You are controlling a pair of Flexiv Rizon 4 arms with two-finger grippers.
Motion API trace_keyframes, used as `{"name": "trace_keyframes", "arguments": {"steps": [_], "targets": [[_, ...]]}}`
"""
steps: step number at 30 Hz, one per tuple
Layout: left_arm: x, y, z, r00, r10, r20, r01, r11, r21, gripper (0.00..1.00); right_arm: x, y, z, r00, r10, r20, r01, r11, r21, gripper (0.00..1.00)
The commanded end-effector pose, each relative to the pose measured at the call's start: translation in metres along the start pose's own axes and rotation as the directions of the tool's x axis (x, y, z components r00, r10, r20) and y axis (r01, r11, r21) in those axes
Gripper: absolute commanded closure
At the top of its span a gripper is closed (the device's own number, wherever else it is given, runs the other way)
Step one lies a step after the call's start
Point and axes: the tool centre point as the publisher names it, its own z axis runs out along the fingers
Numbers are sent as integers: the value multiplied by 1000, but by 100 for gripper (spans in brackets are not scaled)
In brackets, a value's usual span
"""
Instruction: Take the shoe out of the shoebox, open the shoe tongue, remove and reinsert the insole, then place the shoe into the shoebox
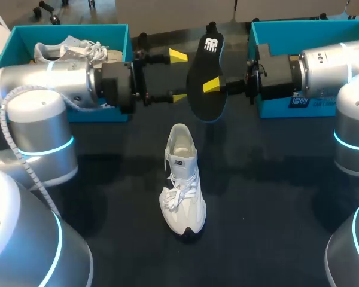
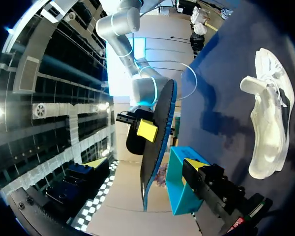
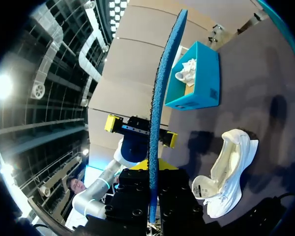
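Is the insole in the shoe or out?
Out. The right gripper holds the insole above the table, clear of the white shoe.

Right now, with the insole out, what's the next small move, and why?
Probably lower the black foam insole toward the white lace-up sneaker: the right hand is shut on it in the air, the left hand is open beside it, and the sneaker's opening looks empty.

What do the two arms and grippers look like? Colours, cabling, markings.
The left arm and right arm are rounded silver-grey links with glowing cyan rings at the joints. A white coiled cable runs along the left arm. Wrists and gripper bodies are black. The left gripper and right gripper each have two fingers with bright yellow tips.
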Motion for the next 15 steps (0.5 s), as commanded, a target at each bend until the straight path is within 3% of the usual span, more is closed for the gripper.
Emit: {"name": "trace_keyframes", "arguments": {"steps": [1, 9, 15], "targets": [[-3, -2, -23, 998, -15, -59, 15, 1000, 2, 0, 0, -7, -4, 1000, -3, 12, 3, 1000, -29, 100], [8, 3, -52, 971, -201, -132, 194, 979, -62, 0, -1, -4, -8, 997, -54, 55, 58, 996, -67, 100], [24, 8, -61, 876, -435, -207, 407, 899, -163, 0, 4, 3, -8, 981, -167, 99, 172, 984, -47, 100]]}}
